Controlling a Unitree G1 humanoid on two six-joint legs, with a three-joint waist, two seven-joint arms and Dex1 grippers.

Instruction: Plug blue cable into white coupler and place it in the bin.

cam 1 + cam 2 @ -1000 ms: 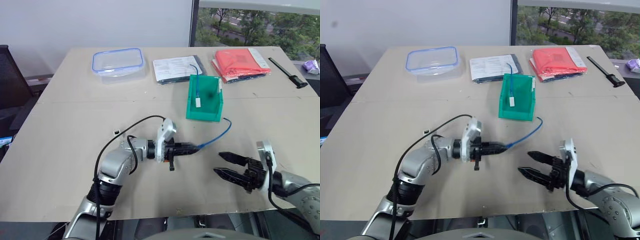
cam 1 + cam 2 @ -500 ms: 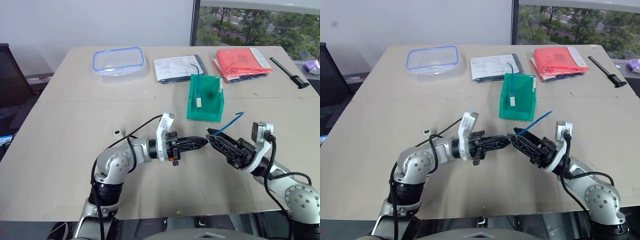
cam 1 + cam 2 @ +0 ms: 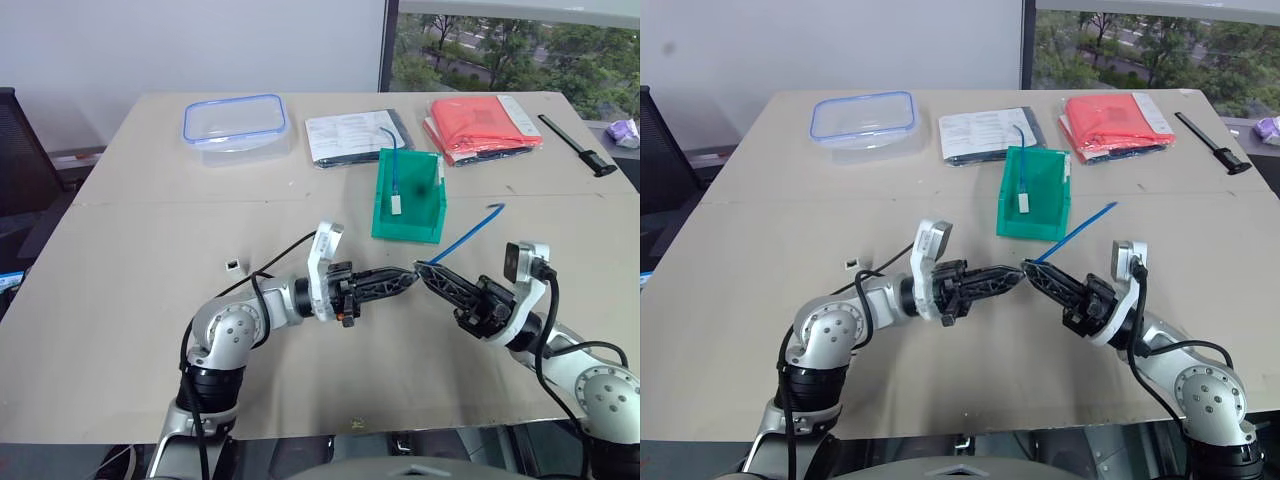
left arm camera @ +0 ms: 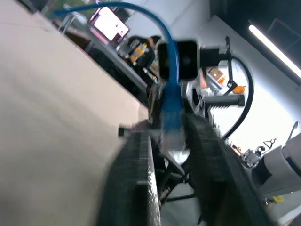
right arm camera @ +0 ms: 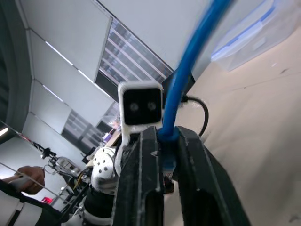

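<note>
Across the bench [image 3: 120, 300], wide bare surface is lying around both arms. The green bin [image 3: 408, 198] is sitting mid-bench. The right gripper [image 3: 424, 270] is clamping the blue cable [image 3: 462, 237], lifted, slanting binward. The left gripper [image 3: 409, 277], jaws partly apart, is meeting it tip-to-tip. The white coupler [image 3: 232, 265] is sitting alone leftward.

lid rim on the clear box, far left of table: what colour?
Blue rim on the clear box; clearest in the left eye view.

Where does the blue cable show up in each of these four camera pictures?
Left eye view: blue cable slants up from the meeting end effectors, right of the bin.
Right eye view: same slant, right of the bin.
Left wrist view: runs down the middle.
Right wrist view: rises from between the fingers.
Shared landmark in the two eye views: the bin.
</note>
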